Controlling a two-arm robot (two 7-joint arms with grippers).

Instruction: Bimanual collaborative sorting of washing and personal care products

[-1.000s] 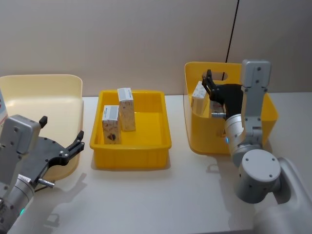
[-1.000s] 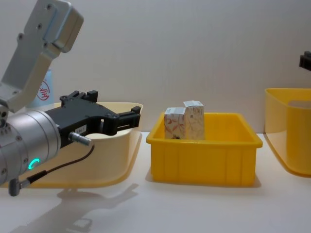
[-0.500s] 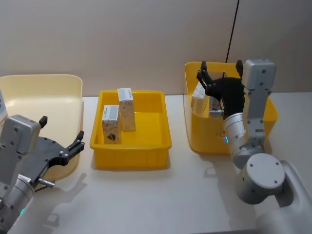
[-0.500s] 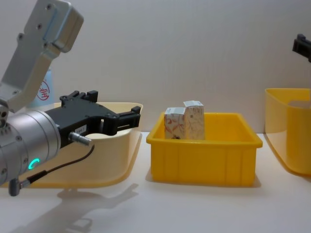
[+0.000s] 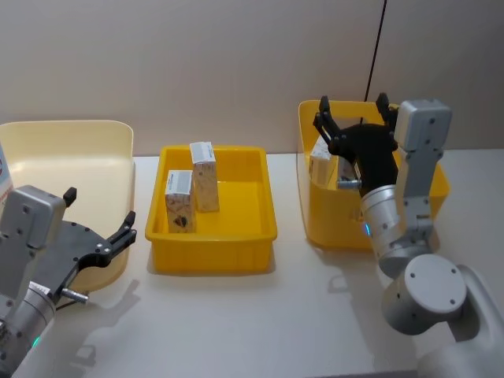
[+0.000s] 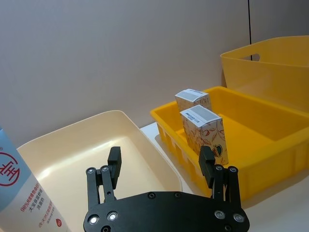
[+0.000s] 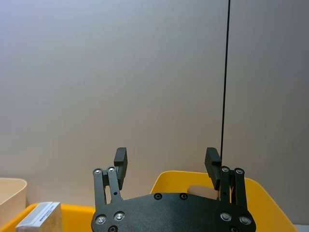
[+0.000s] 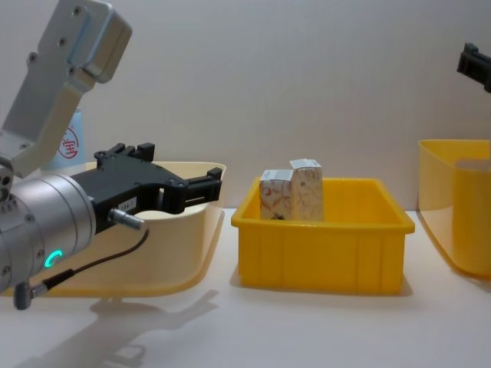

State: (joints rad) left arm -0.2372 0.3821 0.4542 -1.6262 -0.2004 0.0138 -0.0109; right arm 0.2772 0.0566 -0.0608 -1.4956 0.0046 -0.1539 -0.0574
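Observation:
Two small white cartons stand upright in the shallow yellow bin at the centre; the left wrist view shows the cartons too. A third carton leans inside the deep yellow bin on the right. My right gripper hovers open above that bin, holding nothing. A white tube with a red logo stands at the cream bin on the left. My left gripper hangs open and empty in front of the cream bin.
The three bins stand in a row along the back of the white table, against a plain wall. A black cable runs down the wall behind the deep bin. The table in front of the bins is bare.
My right gripper has risen out of the deep yellow bin and spread its fingers, leaving the carton inside. The left arm has not moved.

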